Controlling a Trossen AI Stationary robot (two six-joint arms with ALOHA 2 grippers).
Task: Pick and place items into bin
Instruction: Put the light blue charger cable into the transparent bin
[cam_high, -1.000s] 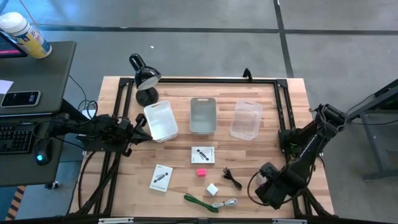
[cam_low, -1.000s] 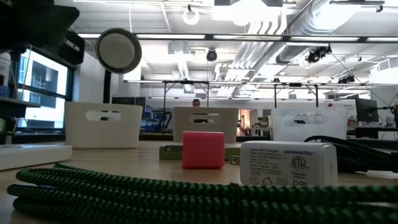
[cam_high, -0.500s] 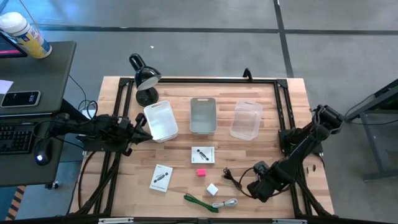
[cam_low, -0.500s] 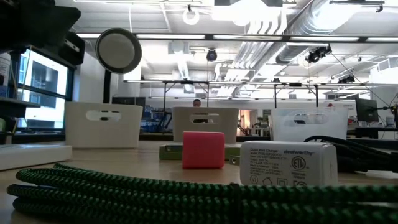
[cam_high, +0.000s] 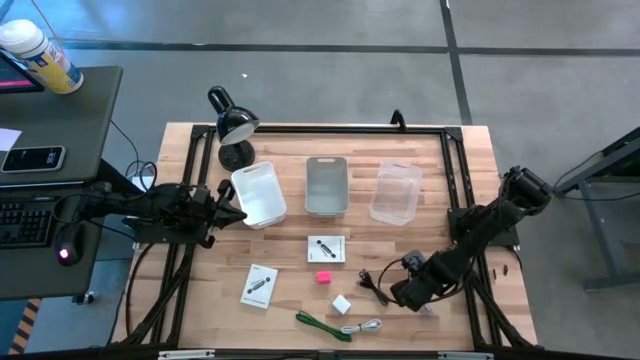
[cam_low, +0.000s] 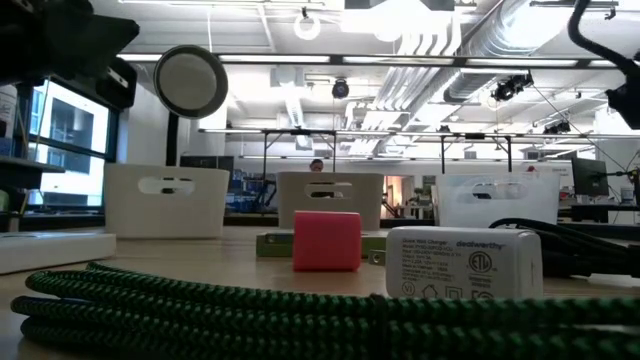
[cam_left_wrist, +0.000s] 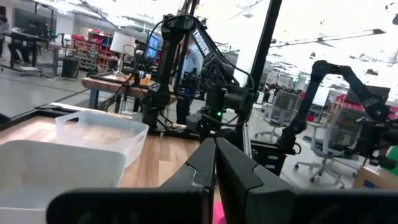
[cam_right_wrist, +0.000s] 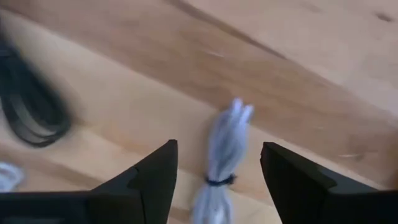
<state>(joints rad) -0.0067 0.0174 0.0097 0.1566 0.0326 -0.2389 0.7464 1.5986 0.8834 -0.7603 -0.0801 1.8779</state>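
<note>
My right gripper points down, open, low over the near right part of the table. Its fingers stand on either side of a pale grey bundled cord without touching it. A black cord lies just to its left. Flat on the wood lie two white packets, a pink cube, a white cube, a green cord and a white cord. My left gripper waits shut at the table's left, beside the white bin.
A white bin, a grey bin and a clear bin stand in a row across the middle of the table. A black desk lamp stands at the far left corner. A black frame rail runs along the far edge.
My right gripper has gone down and toward the table's left edge, from the near right corner to just right of the black cord. Part of that arm now shows at the low view's upper right. The items lie as before.
</note>
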